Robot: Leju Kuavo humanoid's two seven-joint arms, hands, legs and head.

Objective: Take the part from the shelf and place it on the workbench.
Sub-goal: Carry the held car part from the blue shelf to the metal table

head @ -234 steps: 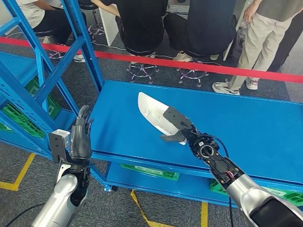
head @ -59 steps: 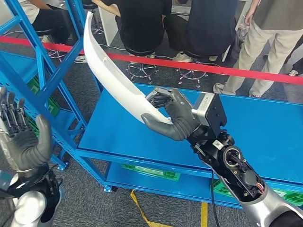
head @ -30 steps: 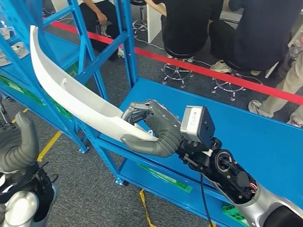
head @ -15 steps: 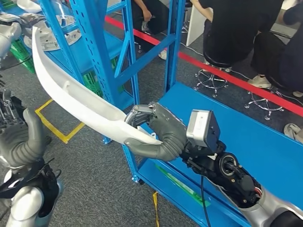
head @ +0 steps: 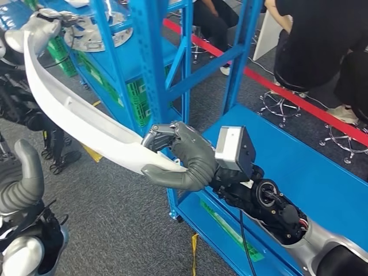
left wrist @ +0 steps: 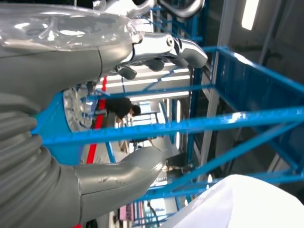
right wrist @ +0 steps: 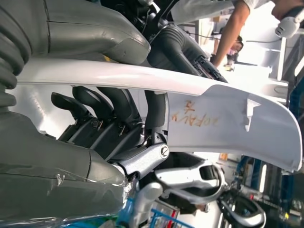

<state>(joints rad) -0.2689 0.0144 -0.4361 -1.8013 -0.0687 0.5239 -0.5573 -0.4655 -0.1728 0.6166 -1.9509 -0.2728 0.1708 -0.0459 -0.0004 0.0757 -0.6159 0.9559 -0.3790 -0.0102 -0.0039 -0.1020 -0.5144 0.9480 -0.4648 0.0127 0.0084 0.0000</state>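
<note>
Right hand (head: 184, 161) is seen clamped on the near end of the long white part (head: 78, 118), thumb under it and fingers (right wrist: 107, 107) curled over the top edge; the part is held in the air, well above the grey floor (head: 112, 230), slanting up and away to the robot's left. Its far tip is lost against a pale shape at the frame's upper left, which may be another robot, though this cannot be made out clearly. Red handwriting is seen on the part in the right wrist view but cannot be read. The left hand (left wrist: 118, 109) is seen with thumb and fingers apart and nothing held. The blue shelf (head: 152, 63) uprights are seen behind the part's near end. The blue desk (head: 312, 167) is seen to the right, partly covered by the right arm. Seated people (head: 321, 40) are cut off at the top edge, beyond a red floor line (head: 303, 103).
</note>
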